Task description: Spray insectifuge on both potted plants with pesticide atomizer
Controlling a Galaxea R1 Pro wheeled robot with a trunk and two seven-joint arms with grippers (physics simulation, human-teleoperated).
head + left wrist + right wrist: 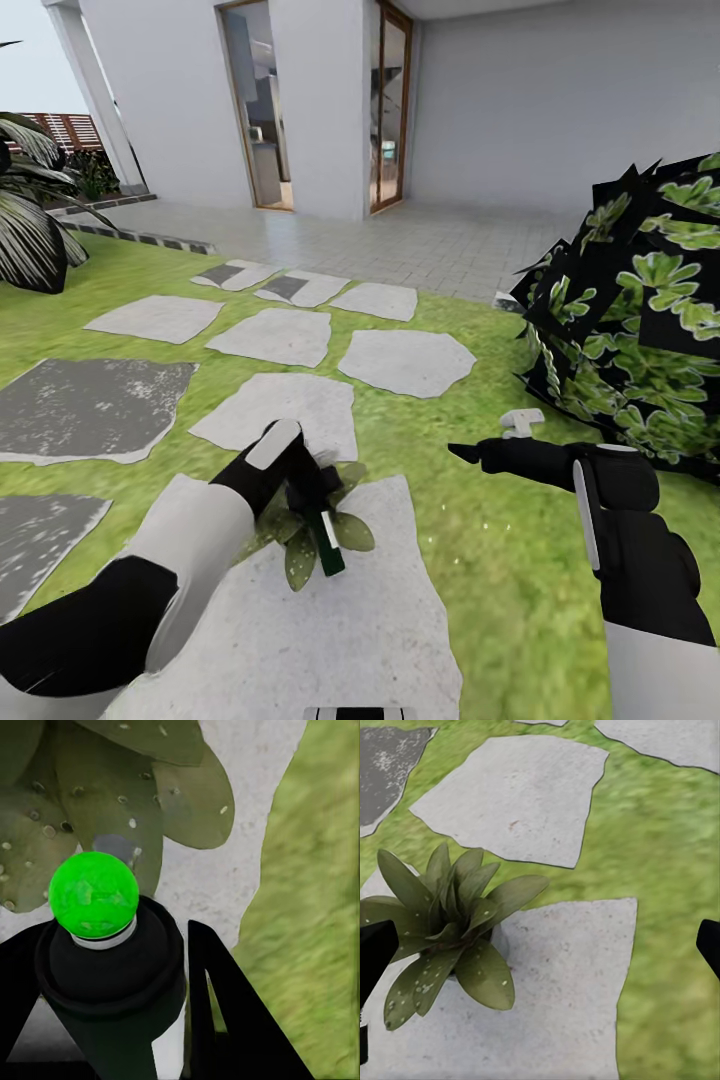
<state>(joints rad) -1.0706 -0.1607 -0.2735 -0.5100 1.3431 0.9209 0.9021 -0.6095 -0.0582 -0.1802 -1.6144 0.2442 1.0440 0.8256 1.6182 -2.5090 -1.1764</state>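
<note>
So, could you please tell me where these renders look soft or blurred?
Left wrist view: grass smeared, green-tipped dark bottle crisper. Right wrist view: lawn soft, speckled-leaf potted plant sharp. Head view: round bush shows blocky black leaf cards.

The pesticide atomizer [326, 535] is dark green with a white band; in the left wrist view its tip [93, 895] glows bright green above a black collar. The potted plant [448, 932] has olive-green leaves flecked with pale spots. The stepping stones [400, 362] are pale grey, some mottled darker, on the yellow-green lawn [500, 560]. At right of the head view, the bush [640, 320] is black with green-and-white leaf patches.
</note>
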